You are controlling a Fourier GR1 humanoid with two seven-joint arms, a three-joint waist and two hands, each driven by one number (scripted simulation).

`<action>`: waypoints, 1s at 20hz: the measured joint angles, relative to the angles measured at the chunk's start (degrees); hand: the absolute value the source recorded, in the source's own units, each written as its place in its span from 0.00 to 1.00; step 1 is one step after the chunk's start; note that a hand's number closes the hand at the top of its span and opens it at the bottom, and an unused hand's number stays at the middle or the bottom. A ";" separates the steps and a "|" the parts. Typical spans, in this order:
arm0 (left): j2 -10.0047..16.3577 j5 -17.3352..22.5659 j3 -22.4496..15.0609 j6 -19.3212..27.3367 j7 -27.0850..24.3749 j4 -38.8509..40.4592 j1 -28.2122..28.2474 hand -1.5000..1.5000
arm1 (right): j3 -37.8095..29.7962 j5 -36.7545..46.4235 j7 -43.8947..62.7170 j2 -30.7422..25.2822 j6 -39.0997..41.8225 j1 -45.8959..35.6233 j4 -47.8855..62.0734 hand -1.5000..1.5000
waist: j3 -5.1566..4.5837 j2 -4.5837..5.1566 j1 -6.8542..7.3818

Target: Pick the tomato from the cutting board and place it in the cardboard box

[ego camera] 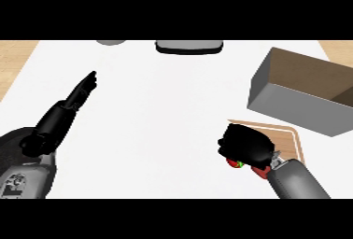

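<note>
My right hand sits over the wooden cutting board at the lower right, fingers curled downward. Under its heel a red tomato with a green stem spot peeks out, mostly hidden by the hand. The cardboard box, open at the top with a brown inside and grey outer walls, stands just behind and to the right of the board. My left hand rests at the left with straight fingers pointing away, holding nothing.
A dark grey tray-like object lies at the far edge of the white counter, and a small grey round object shows at the far left. Wooden floor borders the counter's corners.
</note>
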 measured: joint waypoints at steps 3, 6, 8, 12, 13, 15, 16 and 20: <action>-0.33 -0.07 0.04 0.18 -0.26 -0.14 0.35 0.50 | 0.33 -1.43 3.39 3.59 3.29 3.92 -2.54 1.00 | 0.05 -0.06 -0.36; -0.25 -0.06 0.05 -0.14 0.28 -1.03 0.83 0.50 | 0.70 -3.64 5.68 6.86 3.98 8.20 -7.18 1.00 | 0.51 0.20 -0.37; -0.63 -0.23 -0.15 -0.01 1.67 -1.33 -0.19 0.50 | 0.91 -4.77 6.97 7.94 5.27 9.94 -12.52 1.00 | 0.67 0.29 -0.47; -0.26 0.04 0.62 -0.61 1.35 -1.91 0.59 0.50 | 0.48 -6.21 7.55 7.19 6.71 12.42 -23.33 1.00 | 0.83 0.39 -0.38; -0.47 -0.17 0.57 -0.43 1.43 -1.81 0.34 0.50 | 0.53 -6.49 8.15 7.17 7.63 13.07 -26.47 1.00 | 0.85 0.41 -0.42; -0.55 -0.34 0.77 -0.40 1.03 -1.27 0.45 0.50 | -0.99 -8.47 9.61 7.49 10.85 13.29 -32.55 1.00 | 0.86 0.43 -0.47; -0.56 -0.46 0.74 -0.47 1.15 -1.20 0.44 0.50 | -1.90 -9.32 10.57 7.98 11.59 13.73 -34.80 1.00 | 0.87 0.44 -0.47; -1.26 -0.98 0.35 0.01 1.45 -1.09 -0.07 0.50 | -9.90 -14.81 16.24 11.46 15.77 12.54 -40.96 1.00 | 0.89 0.52 -0.55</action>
